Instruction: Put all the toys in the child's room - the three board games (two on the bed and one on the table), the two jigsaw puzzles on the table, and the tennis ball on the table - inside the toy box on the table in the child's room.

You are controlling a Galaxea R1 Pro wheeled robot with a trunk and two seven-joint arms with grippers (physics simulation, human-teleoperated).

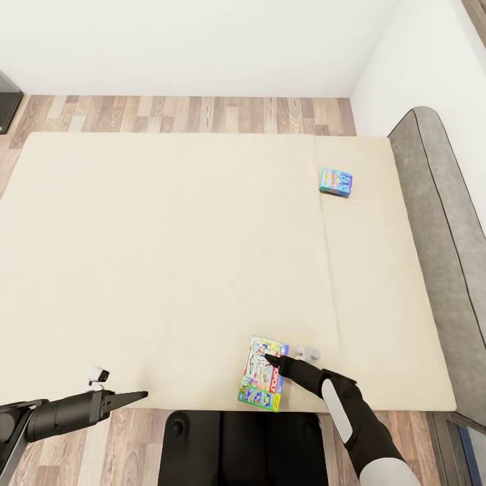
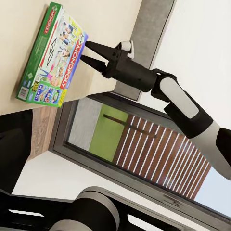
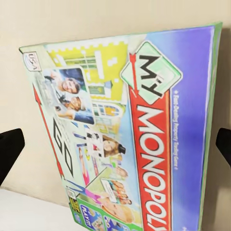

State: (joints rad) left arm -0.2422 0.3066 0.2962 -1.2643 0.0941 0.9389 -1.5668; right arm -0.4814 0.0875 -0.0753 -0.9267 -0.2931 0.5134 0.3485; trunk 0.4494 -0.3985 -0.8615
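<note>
I am leaning over the bed (image 1: 169, 256), and I am taking its grey headboard (image 1: 439, 223) as my landmark. My right gripper (image 1: 266, 356) is reaching down over the white-and-green board game (image 1: 262, 383), which is lying flat on the mattress at the bed's near edge, well away from the headboard. In the left wrist view the two dark fingers (image 2: 98, 48) of my right gripper (image 2: 86, 51) are standing apart, their tips just at the long side of the box (image 2: 50, 55); whether they are touching it I cannot tell. The right wrist view is showing the lid (image 3: 130, 130), lettered MY MONOPOLY, lying between my two spread fingertips (image 3: 9, 149), so this claw is wide open and is gripping nothing.

The smaller blue board game (image 1: 336, 181) is lying on the mattress nearer the headboard, toward the far side of the bed, well apart from the first box.

My left gripper (image 1: 138, 395) is hanging beyond the near edge of the bed, farthest from the headboard, over the wood floor (image 1: 135, 439). It is carrying nothing; how far its fingers are parted I cannot tell.
</note>
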